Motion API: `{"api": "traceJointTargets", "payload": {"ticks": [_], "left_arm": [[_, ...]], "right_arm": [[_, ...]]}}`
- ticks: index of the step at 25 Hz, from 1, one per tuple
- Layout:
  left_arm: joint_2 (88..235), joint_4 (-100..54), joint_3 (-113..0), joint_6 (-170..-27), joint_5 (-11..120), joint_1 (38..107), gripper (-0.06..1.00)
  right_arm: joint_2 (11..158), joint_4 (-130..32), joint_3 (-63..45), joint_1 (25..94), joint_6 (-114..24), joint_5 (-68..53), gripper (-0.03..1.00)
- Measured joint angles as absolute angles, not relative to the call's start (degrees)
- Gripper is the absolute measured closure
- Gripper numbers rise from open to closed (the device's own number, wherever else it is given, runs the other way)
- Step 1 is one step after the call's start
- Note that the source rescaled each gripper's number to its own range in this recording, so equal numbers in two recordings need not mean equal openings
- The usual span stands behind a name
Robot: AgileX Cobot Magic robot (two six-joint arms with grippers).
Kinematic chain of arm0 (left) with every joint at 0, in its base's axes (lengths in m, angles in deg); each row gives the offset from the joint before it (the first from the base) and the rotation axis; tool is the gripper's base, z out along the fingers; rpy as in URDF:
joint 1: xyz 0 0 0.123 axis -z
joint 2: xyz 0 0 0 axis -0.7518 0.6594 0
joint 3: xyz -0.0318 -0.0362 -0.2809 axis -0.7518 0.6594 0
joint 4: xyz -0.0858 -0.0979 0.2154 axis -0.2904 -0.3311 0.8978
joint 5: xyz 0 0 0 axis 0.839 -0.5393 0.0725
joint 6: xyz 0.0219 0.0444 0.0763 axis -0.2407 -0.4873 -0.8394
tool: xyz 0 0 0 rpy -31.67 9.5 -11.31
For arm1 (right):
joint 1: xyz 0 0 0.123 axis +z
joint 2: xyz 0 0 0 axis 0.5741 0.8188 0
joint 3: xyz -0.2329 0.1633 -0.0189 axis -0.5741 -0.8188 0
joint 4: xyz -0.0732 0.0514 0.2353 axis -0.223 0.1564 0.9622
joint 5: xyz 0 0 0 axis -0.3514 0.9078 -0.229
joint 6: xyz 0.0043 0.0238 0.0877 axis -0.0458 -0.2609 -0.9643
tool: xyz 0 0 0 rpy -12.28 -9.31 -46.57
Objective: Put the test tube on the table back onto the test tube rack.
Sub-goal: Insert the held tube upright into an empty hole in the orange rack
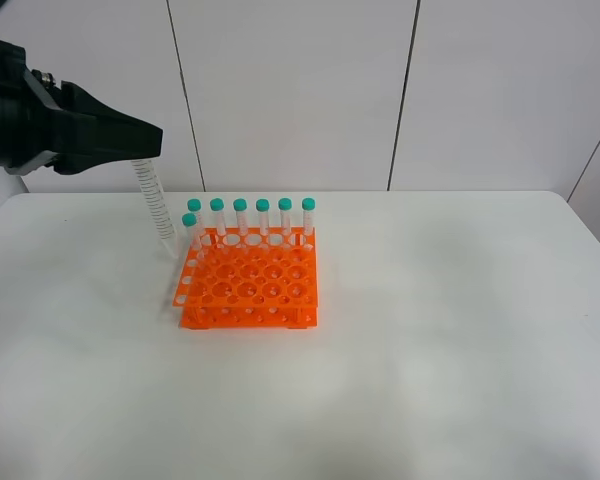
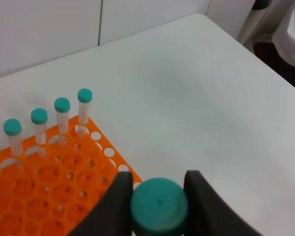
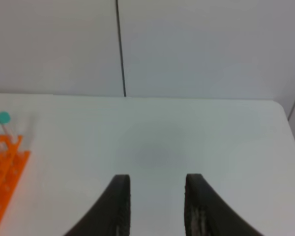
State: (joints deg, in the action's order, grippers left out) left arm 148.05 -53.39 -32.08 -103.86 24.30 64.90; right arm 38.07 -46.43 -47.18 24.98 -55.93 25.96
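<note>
so, graduated test tube between fingers

The rear wall consists of flat white panels divided by thin dark vertical seams. It stands behind the far edge of the table, a plain white top with rounded corners. Lighting is even and diffuse; shadows are faint. Past one table corner lies a dark area, contents indistinct.

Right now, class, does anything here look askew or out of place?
Yes: the test tube held by the left end effector hangs tilted near the test tube rack, while the seven racked tubes stand upright.
</note>
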Motion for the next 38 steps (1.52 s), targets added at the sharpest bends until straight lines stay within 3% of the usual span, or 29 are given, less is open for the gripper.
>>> {"api": "traceJointTargets", "payload": {"ticks": [9,24,38], "left_arm": [[148.05,-53.39,-32.08,-103.92,24.3,64.9,0.94],[148.05,-53.39,-32.08,-104.07,23.92,64.9,0.94],[148.05,-53.39,-32.08,-104.27,21.38,64.9,0.94]], "right_arm": [[26.61,-49.03,-54.91,24.98,-57.83,30.82,0.68],[12.07,-50.75,-55.84,24.98,-59.82,44.24,0.68],[11.27,-51.55,-58.76,30.98,-63.43,45.54,0.68]]}}
